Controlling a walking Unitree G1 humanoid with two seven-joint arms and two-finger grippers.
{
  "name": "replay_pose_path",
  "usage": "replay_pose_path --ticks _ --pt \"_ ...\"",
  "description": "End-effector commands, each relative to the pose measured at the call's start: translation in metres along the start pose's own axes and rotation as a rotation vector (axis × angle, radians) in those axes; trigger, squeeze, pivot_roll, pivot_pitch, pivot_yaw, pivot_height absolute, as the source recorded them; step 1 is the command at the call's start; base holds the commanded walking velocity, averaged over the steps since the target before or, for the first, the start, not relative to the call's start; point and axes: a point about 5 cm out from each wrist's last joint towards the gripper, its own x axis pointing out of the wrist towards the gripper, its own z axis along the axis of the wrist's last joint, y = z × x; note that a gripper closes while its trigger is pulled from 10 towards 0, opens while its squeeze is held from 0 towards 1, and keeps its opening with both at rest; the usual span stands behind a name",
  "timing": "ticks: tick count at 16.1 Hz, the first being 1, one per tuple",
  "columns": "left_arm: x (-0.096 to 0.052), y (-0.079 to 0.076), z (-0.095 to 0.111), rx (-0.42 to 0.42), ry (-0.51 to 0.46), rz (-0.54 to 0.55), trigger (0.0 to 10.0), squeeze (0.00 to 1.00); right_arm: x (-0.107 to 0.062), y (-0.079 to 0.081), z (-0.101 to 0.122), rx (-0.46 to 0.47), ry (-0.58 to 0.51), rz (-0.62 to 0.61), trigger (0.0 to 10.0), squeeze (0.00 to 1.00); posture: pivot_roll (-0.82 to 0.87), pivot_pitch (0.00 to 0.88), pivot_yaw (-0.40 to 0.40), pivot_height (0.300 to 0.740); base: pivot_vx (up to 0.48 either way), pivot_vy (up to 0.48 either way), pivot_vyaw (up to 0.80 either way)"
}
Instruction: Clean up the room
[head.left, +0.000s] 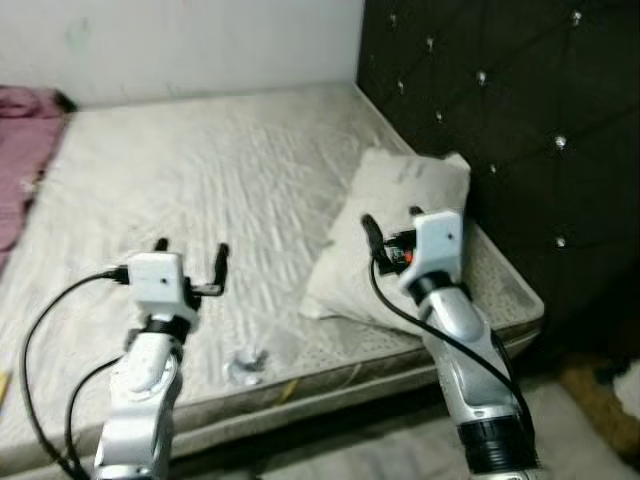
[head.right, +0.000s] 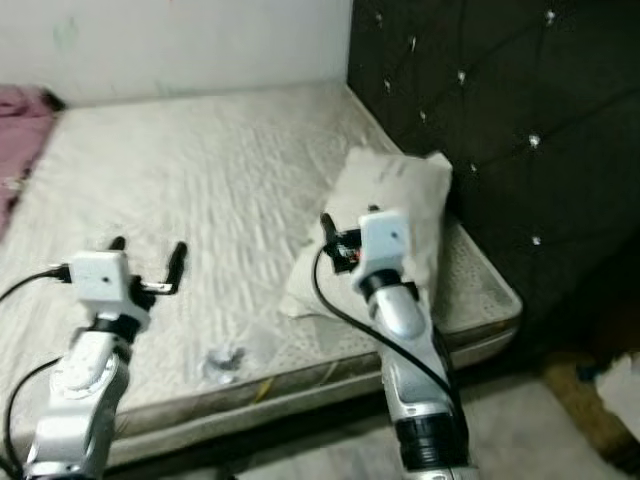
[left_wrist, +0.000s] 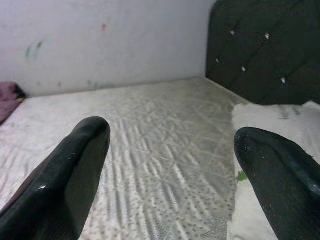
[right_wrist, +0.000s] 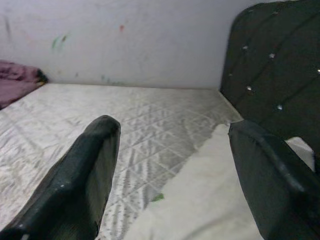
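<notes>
The white pillow (head.left: 405, 235) is lying on the bed (head.left: 230, 170), right beside the dark headboard (head.left: 500, 120). The right gripper (head.left: 392, 225) is hanging over the pillow with its fingers spread wide. The left gripper (head.left: 190, 258) is floating over the bed, well away from the pillow, fingers spread too. A small crumpled wrapper (head.left: 245, 366) is sitting near the bed's front edge.

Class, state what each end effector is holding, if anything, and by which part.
Nothing is held. The left end effector and right end effector are both open, above the mattress and pillow.

No legible text, label or number anywhere (dark marks on the pillow (head.left: 405, 235) too blurred to read)
</notes>
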Motion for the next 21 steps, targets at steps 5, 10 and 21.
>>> replay_pose_path --ticks 5,10,21 --pt "0.0032 -0.0058 0.0017 -0.019 -0.002 0.004 10.0 0.00 -0.0031 -0.0078 -0.0021 -0.004 0.008 -0.025 10.0 0.00 -0.10 0.000 -0.003 0.740 0.000 0.000 0.20" --pt "0.0041 -0.0069 0.0009 -0.037 0.005 0.005 10.0 0.00 -0.0032 -0.0082 -0.0029 -0.010 0.013 -0.024 10.0 0.00 -0.10 0.000 -0.003 0.740 0.000 0.384 0.00" --pt "0.0045 -0.0053 0.0028 -0.028 -0.016 0.033 10.0 0.00 -0.0028 -0.0091 -0.0040 -0.002 0.019 -0.025 10.0 0.00 -0.10 0.000 -0.009 0.740 0.000 0.393 0.27"
